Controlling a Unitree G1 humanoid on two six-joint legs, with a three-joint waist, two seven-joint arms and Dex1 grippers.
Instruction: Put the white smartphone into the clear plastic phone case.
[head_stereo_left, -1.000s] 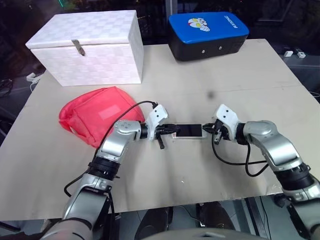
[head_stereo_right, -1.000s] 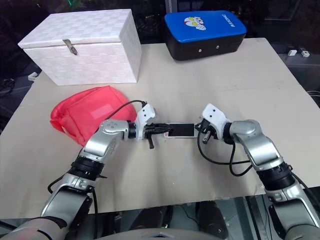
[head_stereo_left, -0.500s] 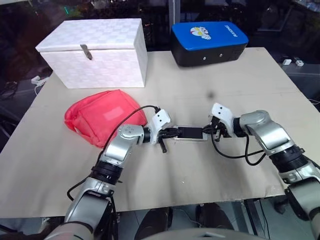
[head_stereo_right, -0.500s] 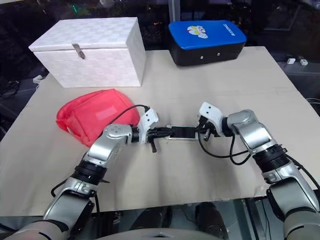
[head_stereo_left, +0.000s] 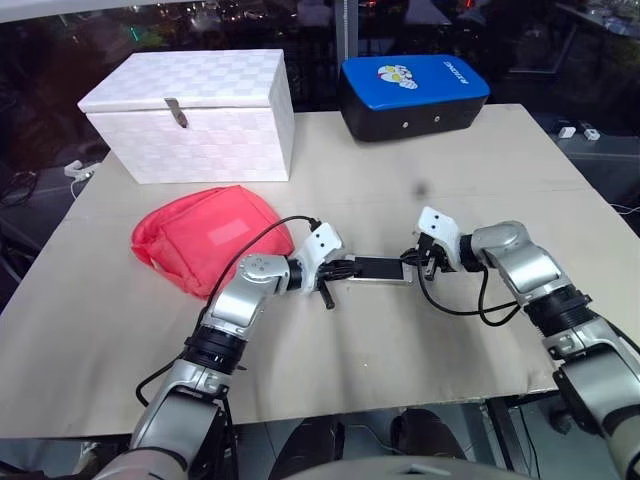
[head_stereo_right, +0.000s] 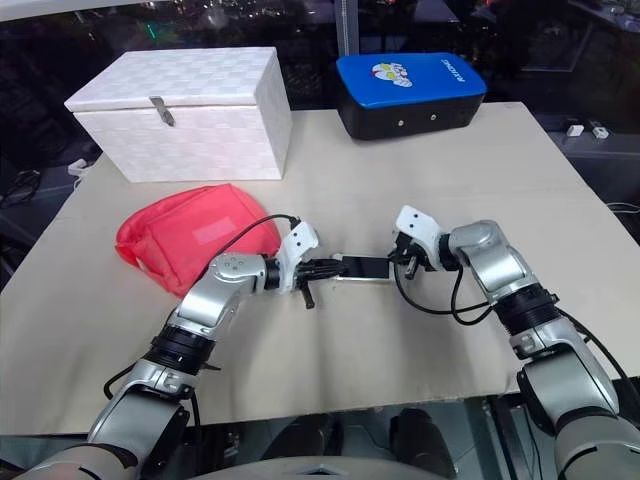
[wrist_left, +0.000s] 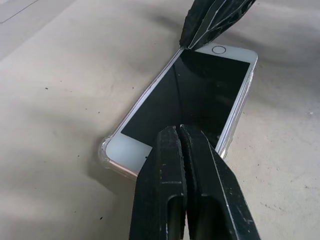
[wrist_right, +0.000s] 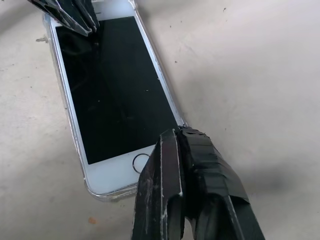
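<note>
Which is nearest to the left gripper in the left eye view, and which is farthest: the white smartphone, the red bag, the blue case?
1. White smartphone, at the left gripper.
2. Red bag, on its left.
3. Blue case, at the table's far edge.

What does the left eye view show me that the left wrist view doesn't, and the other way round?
Left eye view alone: the white box, the blue-topped case and the red bag behind the arms.

Left wrist view alone: the clear plastic phone case rim wrapping the phone's corner, and the round home button.

Both: the white smartphone lying on the table, with the left gripper and right gripper, fingers shut, at its opposite ends.
</note>
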